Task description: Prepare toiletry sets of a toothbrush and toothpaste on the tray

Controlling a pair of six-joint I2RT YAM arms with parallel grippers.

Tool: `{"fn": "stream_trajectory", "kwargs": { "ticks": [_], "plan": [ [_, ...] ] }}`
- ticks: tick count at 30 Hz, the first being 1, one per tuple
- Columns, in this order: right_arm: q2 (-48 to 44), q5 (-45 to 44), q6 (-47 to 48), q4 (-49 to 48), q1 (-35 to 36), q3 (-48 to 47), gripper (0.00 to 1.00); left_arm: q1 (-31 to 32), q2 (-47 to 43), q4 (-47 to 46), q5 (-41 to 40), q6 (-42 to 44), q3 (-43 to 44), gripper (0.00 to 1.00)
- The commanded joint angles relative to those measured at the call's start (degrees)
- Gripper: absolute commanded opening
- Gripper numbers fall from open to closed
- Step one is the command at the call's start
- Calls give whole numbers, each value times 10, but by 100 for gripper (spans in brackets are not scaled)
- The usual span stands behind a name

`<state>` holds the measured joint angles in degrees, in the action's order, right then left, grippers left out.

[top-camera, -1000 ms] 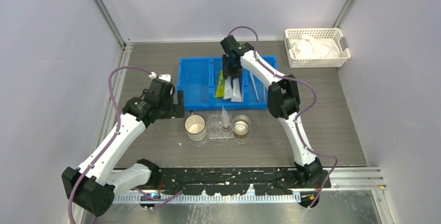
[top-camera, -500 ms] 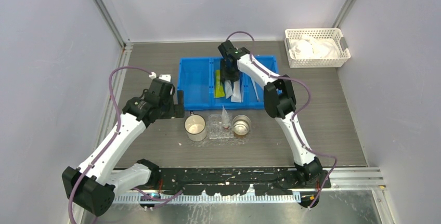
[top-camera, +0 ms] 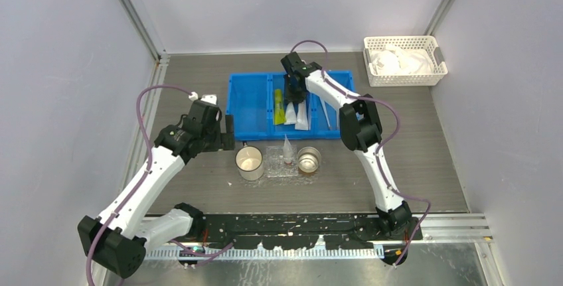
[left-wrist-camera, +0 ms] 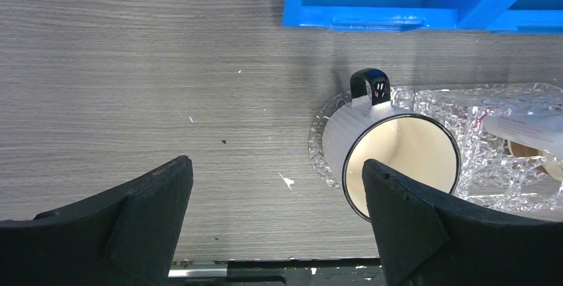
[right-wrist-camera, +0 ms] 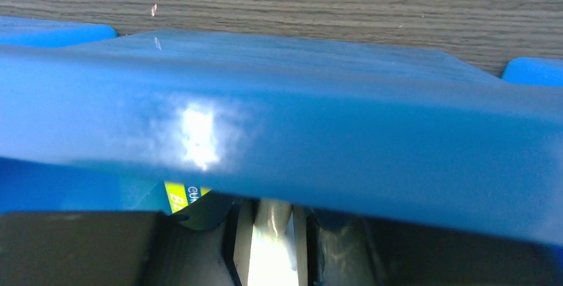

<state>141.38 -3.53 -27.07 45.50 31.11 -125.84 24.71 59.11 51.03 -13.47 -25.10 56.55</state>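
The clear tray (top-camera: 279, 170) lies between a white mug (top-camera: 249, 161) and a metal cup (top-camera: 308, 160). One toiletry set packet (top-camera: 287, 149) stands on it, and it also shows in the left wrist view (left-wrist-camera: 524, 125). More packets (top-camera: 295, 113), one of them yellow (top-camera: 279, 105), lie in the middle compartment of the blue bin (top-camera: 249, 100). My right gripper (top-camera: 294, 93) is down in that compartment. In the right wrist view its jaws (right-wrist-camera: 269, 253) are close together on a whitish packet (right-wrist-camera: 269, 233). My left gripper (left-wrist-camera: 275, 226) is open and empty, left of the mug (left-wrist-camera: 398, 160).
A white lattice basket (top-camera: 403, 60) with white items stands at the back right. The blue bin's wall (right-wrist-camera: 279, 120) fills most of the right wrist view. The tray's edge (left-wrist-camera: 491, 100) sits just right of the mug, near the bin's front wall (left-wrist-camera: 372, 17).
My right gripper dipped lower into the bin's middle compartment and shifted a little. The packets there moved slightly. The left arm stayed still.
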Motion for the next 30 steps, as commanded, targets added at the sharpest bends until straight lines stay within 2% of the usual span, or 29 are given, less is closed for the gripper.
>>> {"fn": "stream_trajectory", "kwargs": {
  "ticks": [1,9,13,16,19,23,26,30],
  "plan": [
    [-67,-17,13,-29,0,9,26,-3,-29,-9,15,-3,16,100],
    [-176,-10,7,-52,-15,-11,25,-3,-97,-52,80,-23,31,100],
    [-231,4,-8,-63,-22,2,24,-3,-113,-74,101,-43,44,100],
    [-277,4,-39,-75,-25,36,24,-3,-119,-129,140,-85,43,99],
    [-330,6,-96,-113,-26,100,24,-3,-130,-237,198,-161,8,98],
    [-384,23,-200,-200,-26,205,24,2,-149,-485,231,-252,-93,90],
    [-397,48,-289,-265,-26,261,24,15,-139,-638,228,-250,-135,86],
    [-398,65,-394,-356,-26,318,24,24,-109,-703,236,-215,-138,80]
  ]
}}
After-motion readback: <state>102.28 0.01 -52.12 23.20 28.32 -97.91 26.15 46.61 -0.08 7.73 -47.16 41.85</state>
